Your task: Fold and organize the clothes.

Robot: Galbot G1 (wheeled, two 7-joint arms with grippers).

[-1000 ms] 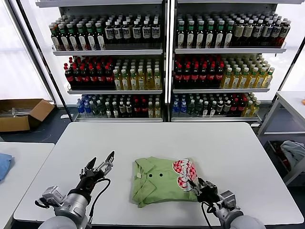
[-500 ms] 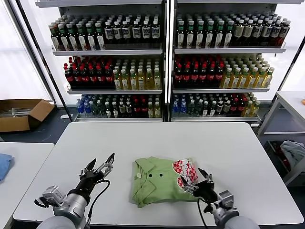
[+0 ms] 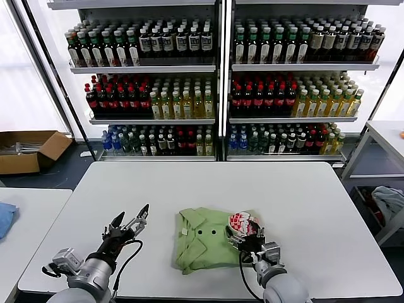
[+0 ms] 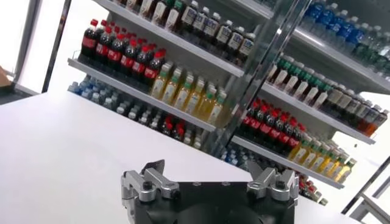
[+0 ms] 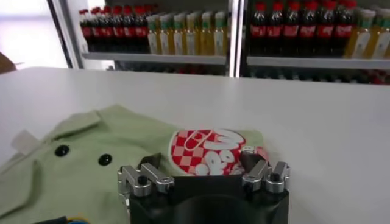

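Observation:
The light green polo shirt (image 3: pixel 205 247) lies folded on the white table (image 3: pixel 303 202), collar and dark buttons up, red-and-white checkered print (image 3: pixel 243 222) at its right end. My right gripper (image 3: pixel 245 238) is open and empty, low over the print; the right wrist view shows its fingers (image 5: pixel 150 164) spread just above the print (image 5: pixel 210 151) and the shirt (image 5: pixel 103 143). My left gripper (image 3: pixel 130 224) is open and empty above bare table left of the shirt. In the left wrist view it (image 4: pixel 210 173) faces only tabletop and shelves.
Tall shelves of bottles (image 3: pixel 218 82) stand behind the table. A cardboard box (image 3: pixel 28 150) sits on the floor at far left. A blue cloth (image 3: pixel 5 218) lies on the left side table. A grey-white cloth bundle (image 3: pixel 388 202) sits under the right side table.
My right gripper has moved left, from the shirt's right edge to over the checkered print. The left gripper has barely moved. The shirt lies the same.

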